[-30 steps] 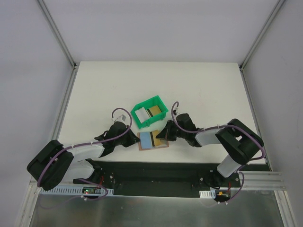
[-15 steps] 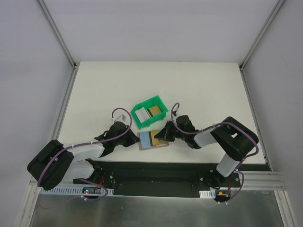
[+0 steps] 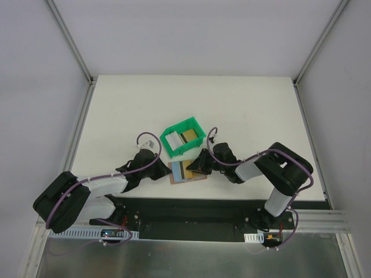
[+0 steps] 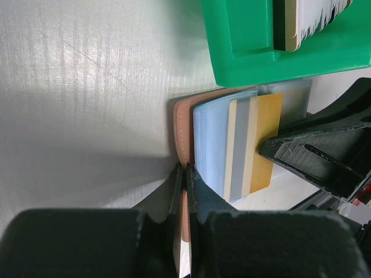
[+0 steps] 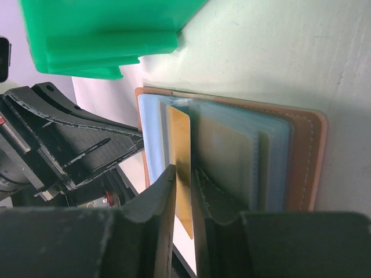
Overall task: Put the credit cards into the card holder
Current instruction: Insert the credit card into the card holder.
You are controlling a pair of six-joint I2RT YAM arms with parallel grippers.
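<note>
The right pincer (image 5: pixel 182 179) is slightly open around a thin gold-olive card (image 5: pixel 181 145), partly inserted in the open tan leather card holder (image 5: pixel 316 162) beside the green plastic bin (image 5: pixel 104 35); the holder's edge is gripped steady by the left pincer (image 4: pixel 184 176).

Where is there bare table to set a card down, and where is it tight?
Bare: the table beyond the green bin, plus both sides. Crowded: near middle, where bin, card holder, left gripper and right gripper meet.

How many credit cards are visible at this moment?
3. One gold card is at the card holder, between the right tool's slightly open fingers; a white-grey card and a gold-olive card lie in the green bin. Others may be hidden in pockets.
</note>
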